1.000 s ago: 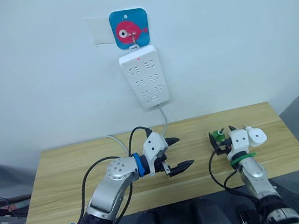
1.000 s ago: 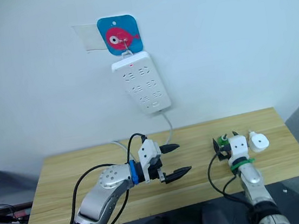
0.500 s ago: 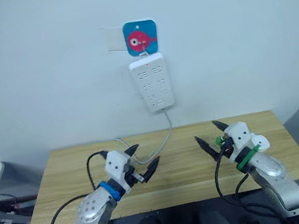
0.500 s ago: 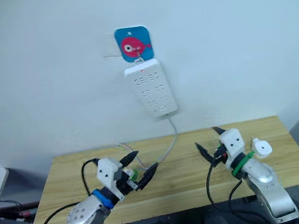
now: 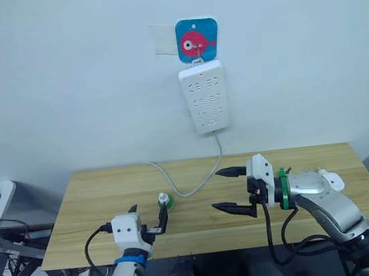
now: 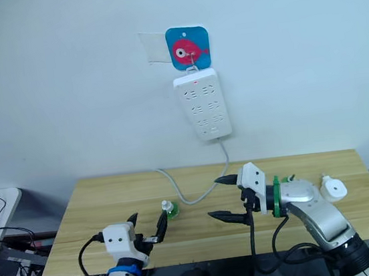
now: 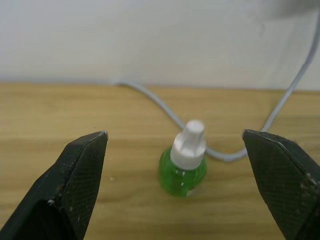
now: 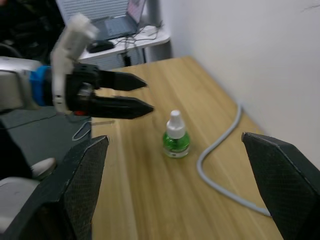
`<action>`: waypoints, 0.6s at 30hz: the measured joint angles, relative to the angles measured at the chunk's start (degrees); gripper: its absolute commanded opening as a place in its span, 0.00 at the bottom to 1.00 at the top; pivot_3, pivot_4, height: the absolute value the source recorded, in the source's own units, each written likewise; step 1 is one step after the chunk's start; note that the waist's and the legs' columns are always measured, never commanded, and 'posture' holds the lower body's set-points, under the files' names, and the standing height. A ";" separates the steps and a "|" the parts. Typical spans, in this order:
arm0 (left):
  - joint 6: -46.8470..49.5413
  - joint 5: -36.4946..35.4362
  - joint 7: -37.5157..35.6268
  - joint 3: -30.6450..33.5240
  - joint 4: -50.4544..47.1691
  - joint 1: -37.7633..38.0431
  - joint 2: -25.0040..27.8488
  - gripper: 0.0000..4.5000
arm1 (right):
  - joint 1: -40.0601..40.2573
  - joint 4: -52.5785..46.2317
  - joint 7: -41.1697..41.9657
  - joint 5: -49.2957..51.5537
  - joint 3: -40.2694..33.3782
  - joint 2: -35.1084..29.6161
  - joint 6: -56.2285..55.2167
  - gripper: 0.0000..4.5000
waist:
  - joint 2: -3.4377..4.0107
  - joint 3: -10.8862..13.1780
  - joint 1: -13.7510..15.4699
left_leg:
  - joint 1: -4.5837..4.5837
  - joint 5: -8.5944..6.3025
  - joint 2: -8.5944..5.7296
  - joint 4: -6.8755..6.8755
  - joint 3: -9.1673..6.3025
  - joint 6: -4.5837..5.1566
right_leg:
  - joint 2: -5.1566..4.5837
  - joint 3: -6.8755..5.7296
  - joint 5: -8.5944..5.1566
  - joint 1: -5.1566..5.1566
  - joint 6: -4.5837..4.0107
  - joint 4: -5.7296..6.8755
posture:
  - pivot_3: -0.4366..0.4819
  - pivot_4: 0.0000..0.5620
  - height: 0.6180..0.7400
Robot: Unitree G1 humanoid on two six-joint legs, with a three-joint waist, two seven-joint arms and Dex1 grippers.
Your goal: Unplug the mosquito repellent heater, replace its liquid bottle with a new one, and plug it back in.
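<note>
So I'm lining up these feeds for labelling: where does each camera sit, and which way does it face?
Left and right eye views: on the head, looking forward and down at the wooden table, the wall power strip, both arms.
Left wrist view: on the left wrist, looking along the open left gripper at the green liquid bottle.
Right wrist view: on the right wrist, looking along the open right gripper across the table; the left gripper shows too.
Shared: the bottle and the grey cable appear in all views.
</note>
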 measured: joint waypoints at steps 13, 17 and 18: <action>-13.58 2.97 0.01 0.00 30.25 -17.09 -0.95 1.00 | -2.68 -0.62 -5.94 -1.60 -0.41 4.71 4.97 0.99 | -0.05 1.36 -0.68 | -0.23 0.01 -0.12 0.00 -0.15 -0.02 | -0.21 -0.16 0.01 -0.25 -0.01 0.10 | 0.41 0.47 1.00; -16.19 3.43 0.40 -0.01 34.36 -19.33 -1.41 1.00 | -0.94 -3.50 -5.77 -1.30 -0.59 2.57 6.83 0.99 | -0.04 1.90 -1.70 | -0.26 0.01 -0.13 0.00 -0.13 -0.02 | -0.23 -0.16 0.01 -0.25 -0.01 0.09 | 0.39 0.48 1.00; -16.88 3.80 0.43 -0.06 35.15 -19.73 -1.44 1.00 | -0.69 -3.95 -5.70 -1.14 -0.76 2.15 7.08 0.99 | -0.03 1.95 -1.90 | -0.26 0.01 -0.13 -0.02 -0.14 -0.02 | -0.23 -0.17 0.00 -0.25 -0.01 0.09 | 0.39 0.49 1.00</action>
